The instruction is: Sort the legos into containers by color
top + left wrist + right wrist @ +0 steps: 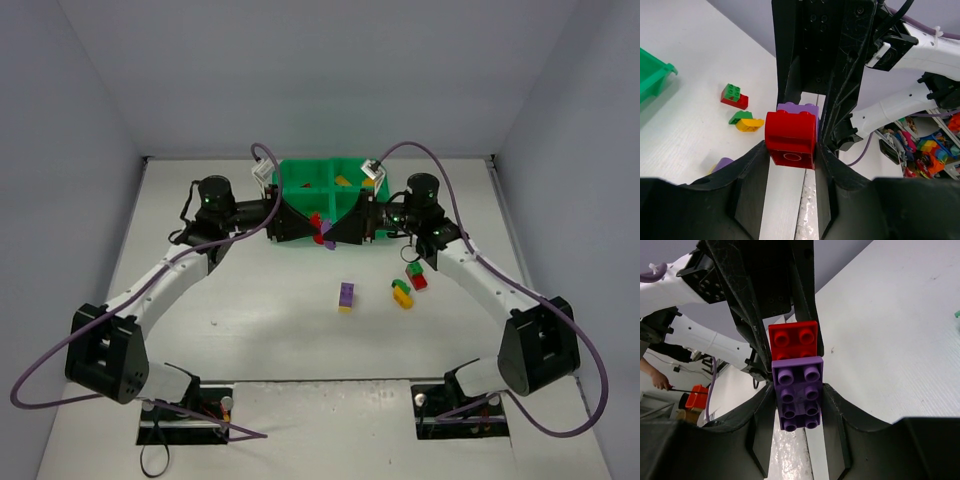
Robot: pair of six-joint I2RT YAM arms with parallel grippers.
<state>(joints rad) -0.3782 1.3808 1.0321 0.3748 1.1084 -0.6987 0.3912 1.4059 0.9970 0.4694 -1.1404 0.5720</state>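
Purple on yellow, a small stack of two studded plastic bricks [346, 296] is seen nearest to the arm bases, on the white table [250, 300]. To its right, a green-and-yellow pair [402, 293] and a green-on-red pair [416, 275] are lying near one another but apart.

A little farther, just in front of the tray, the two arms are brought tip to tip. The left gripper [791, 150] is closed narrowly on a red studded brick [791, 137], with the fingers pressed on its two smooth side walls. The right gripper [797, 400] is closed in the same way on a purple studded brick [797, 395]. Both bricks are held above the table and are touching. They appear to be joined, though the seam itself is partly hidden.

Such pieces are judged to be light, hard and stiff, so they will not be crushed. The glossy walls may slip, however, if the pull is made askew. A grip on opposite flat sides, near the middle, is therefore considered best.

Farthest, the bright green plastic bin tray [300, 168] is standing with its four compartments. Two yellow pieces [343, 181] can be made out inside.
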